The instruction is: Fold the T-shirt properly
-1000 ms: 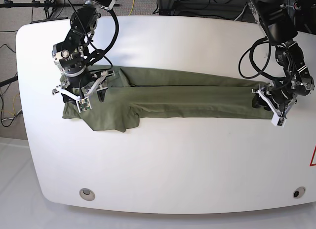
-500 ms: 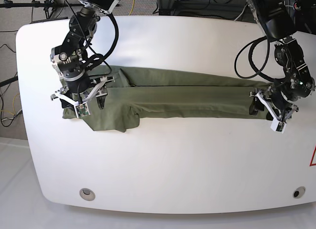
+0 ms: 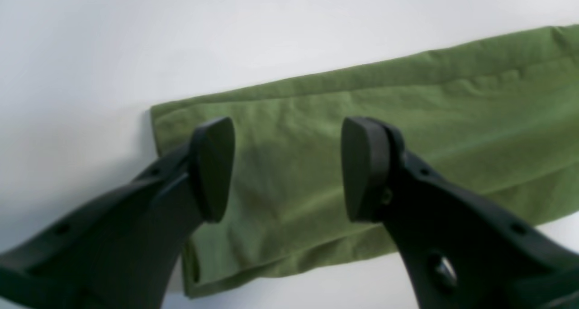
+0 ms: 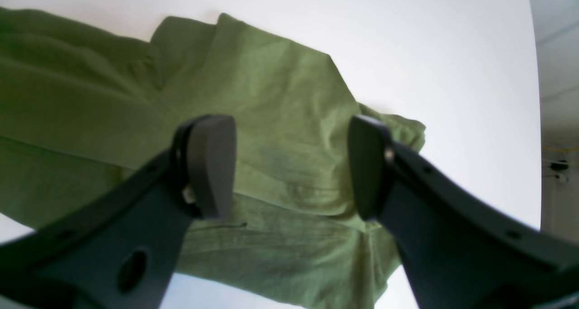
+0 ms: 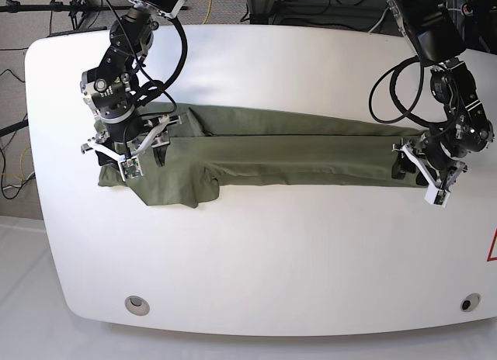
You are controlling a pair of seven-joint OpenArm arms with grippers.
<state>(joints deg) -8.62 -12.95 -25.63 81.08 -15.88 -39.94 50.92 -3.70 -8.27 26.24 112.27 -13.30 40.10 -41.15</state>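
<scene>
The olive-green T-shirt (image 5: 287, 152) lies folded into a long narrow band across the white table (image 5: 256, 251), with the sleeve end bulging at the left. My left gripper (image 5: 407, 167) is open just above the band's right end; in the left wrist view its gripper (image 3: 287, 168) straddles the shirt's (image 3: 407, 119) squared end with nothing between the pads. My right gripper (image 5: 130, 149) is open above the left end; in the right wrist view the gripper (image 4: 291, 166) hovers over the bunched sleeve cloth (image 4: 280, 101). The collar and label are hidden.
Two round holes (image 5: 137, 304) (image 5: 467, 303) sit near the table's front edge. Cables and stands (image 5: 70, 7) lie on the floor behind the table. A red mark (image 5: 492, 247) shows at the right edge.
Both grippers stay open over the shirt's ends. The right gripper dipped slightly toward the front, then came back; the left gripper shifted only a little. The shirt has not moved.
</scene>
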